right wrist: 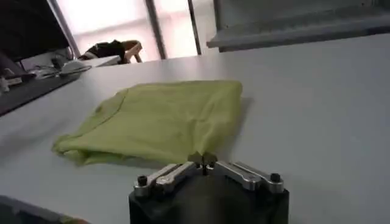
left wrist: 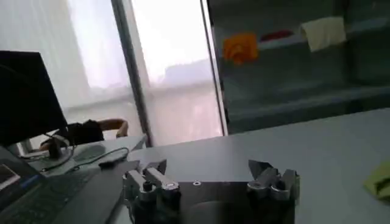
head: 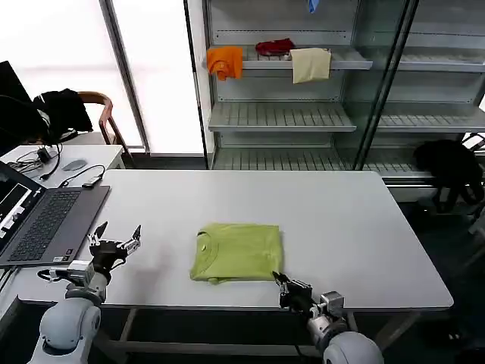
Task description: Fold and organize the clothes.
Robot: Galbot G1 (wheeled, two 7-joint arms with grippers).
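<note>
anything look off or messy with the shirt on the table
Nothing much stands out. The T-shirt lies folded into a compact rectangle on the white table, its near-left edge slightly rumpled. The left hand is open to its left; the right hand is shut at its near-right corner.

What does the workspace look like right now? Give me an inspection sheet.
Surface: white table, bare around the shirt.
Job's things: yellow-green T-shirt folded into a compact rectangle near the front edge.
Clutter: laptop at the table's left edge.
End effectors: left end effector open, off the shirt toward the laptop; right end effector shut, tips at the shirt's near corner.
Cables: black cable on the side desk behind the laptop.
Surroundings: shelf rack holding orange, red and cream cloths; a chair by the window.
</note>
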